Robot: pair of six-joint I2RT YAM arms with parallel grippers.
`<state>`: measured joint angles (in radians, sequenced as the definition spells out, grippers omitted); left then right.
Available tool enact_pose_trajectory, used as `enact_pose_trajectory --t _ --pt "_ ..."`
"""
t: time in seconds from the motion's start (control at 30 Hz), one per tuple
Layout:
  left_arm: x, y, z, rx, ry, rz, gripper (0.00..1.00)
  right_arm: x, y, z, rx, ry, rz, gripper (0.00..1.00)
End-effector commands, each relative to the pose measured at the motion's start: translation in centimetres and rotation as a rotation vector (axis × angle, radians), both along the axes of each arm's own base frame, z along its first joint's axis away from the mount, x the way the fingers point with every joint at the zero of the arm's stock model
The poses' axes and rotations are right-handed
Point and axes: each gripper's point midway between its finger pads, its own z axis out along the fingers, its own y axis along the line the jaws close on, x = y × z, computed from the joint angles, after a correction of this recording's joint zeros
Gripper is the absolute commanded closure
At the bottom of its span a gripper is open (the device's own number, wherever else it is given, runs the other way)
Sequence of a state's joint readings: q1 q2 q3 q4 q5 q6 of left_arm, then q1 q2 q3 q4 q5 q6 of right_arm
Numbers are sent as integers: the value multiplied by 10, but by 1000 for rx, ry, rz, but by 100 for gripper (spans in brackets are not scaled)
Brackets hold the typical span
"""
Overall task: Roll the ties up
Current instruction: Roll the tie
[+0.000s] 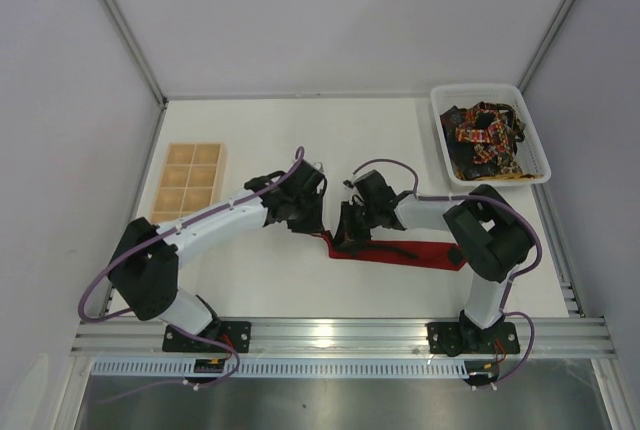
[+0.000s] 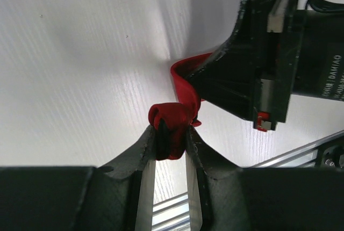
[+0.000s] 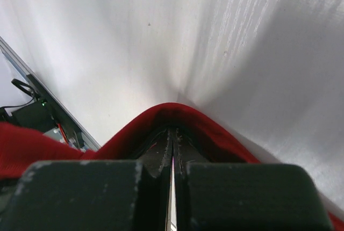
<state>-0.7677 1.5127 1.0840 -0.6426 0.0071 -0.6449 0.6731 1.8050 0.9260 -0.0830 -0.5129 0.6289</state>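
The plain red tie (image 1: 410,251) lies flat on the white table in front of the right arm, running left to right. My left gripper (image 1: 316,229) is shut on its small rolled-up left end (image 2: 170,117), held between the fingers (image 2: 148,150) just above the table. My right gripper (image 1: 347,237) stands close beside it and shows in the left wrist view as a dark block (image 2: 263,64). Its fingertips (image 3: 161,150) are pressed together, and the red tie (image 3: 172,109) arches around them. The dark patterned ties (image 1: 485,140) lie heaped in a basket.
A white plastic basket (image 1: 537,140) stands at the back right. A wooden tray with square compartments (image 1: 190,182) lies at the left. The table's metal front rail (image 1: 340,330) runs along the near edge. White walls enclose the sides and back.
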Motion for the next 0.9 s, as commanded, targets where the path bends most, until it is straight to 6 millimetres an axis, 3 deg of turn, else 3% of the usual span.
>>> enact_pose_trajectory --t 0.0,0.17,0.37,0.6,0.87 --pt "5 -13 12 -9 -33 -39 93 6 15 6 63 -7 5 100" --pt "3 -19 1 21 -7 -64 91 8 18 7 80 -19 7 100" --pt "5 -5 -11 116 -16 -54 94 7 17 9 79 -21 15 100" --pt "6 9 -8 193 -39 -60 95 5 8 12 35 -31 12 100" --pt "4 0 -6 229 -44 -92 95 4 10 39 94 -58 6 100"
